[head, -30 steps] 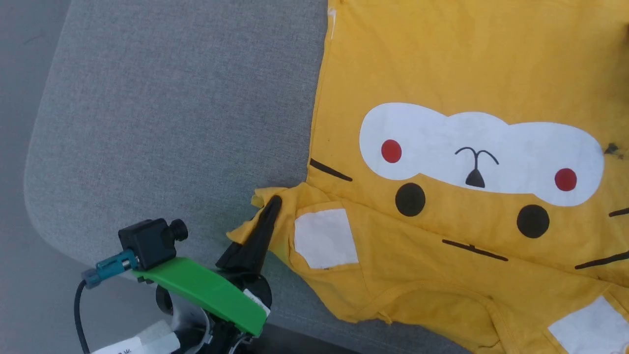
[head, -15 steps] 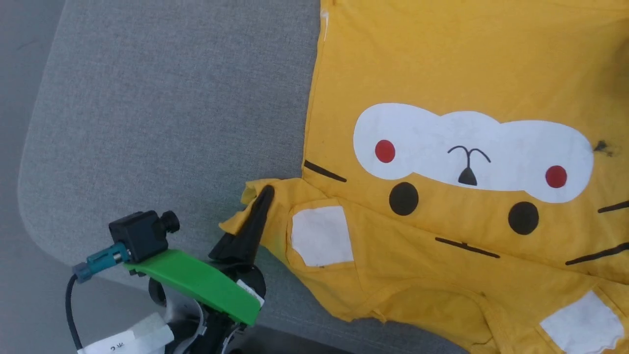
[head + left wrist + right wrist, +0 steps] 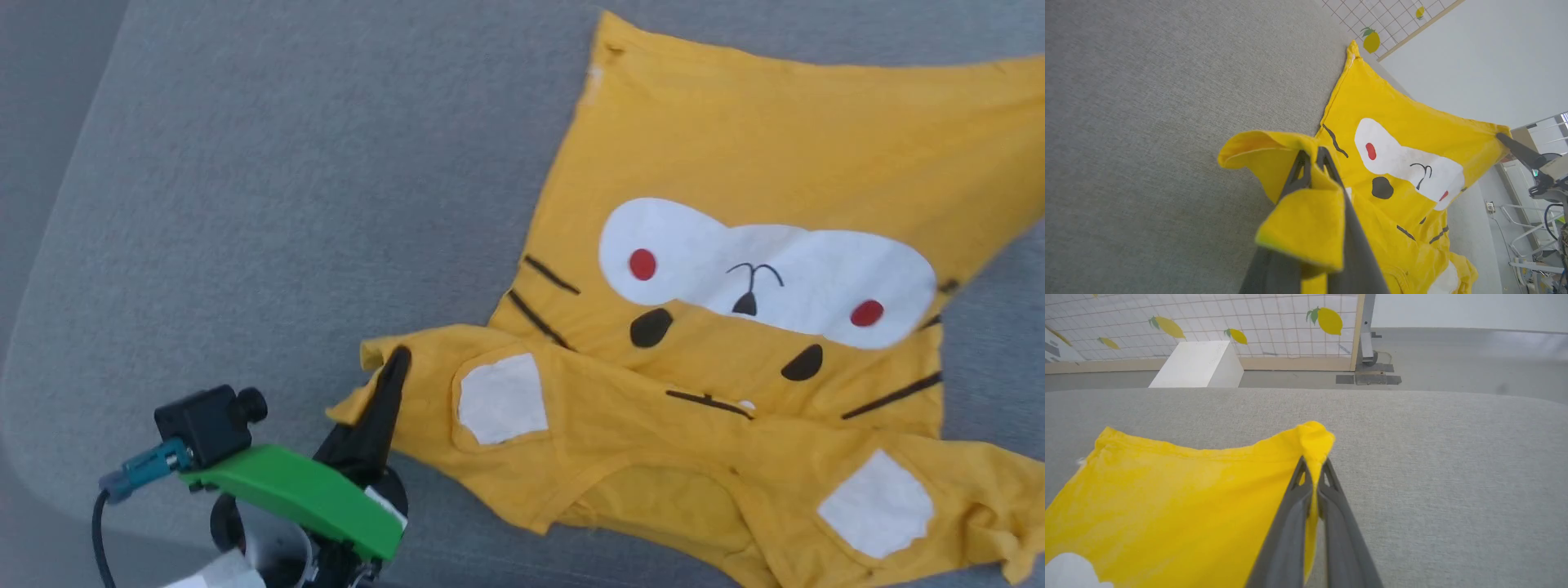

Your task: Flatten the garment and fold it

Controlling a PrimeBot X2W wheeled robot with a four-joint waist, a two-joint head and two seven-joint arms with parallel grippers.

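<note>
The garment (image 3: 735,171) is a mustard-yellow T-shirt with a cartoon face print, lying on a grey cushioned surface (image 3: 286,204) with its collar end nearest me. My left gripper (image 3: 396,359) is shut on the sleeve at the garment's near left, and the cloth (image 3: 1306,220) drapes over its fingers. In the right wrist view my right gripper (image 3: 1312,467) is shut on a far hem corner of the garment (image 3: 1167,498), pinched up off the surface. The left wrist view shows that right gripper (image 3: 1504,139) at the stretched far corner.
The grey surface's rounded edge (image 3: 33,457) runs at the lower left. Beyond the surface stand a white box (image 3: 1198,363), a lemon-patterned grid panel (image 3: 1249,322) and a metal stand (image 3: 1367,371) on the floor.
The right gripper has shut on the far hem corner. The garment has been pulled and now lies skewed, its far right corner stretched taut. The head view has shifted back.
</note>
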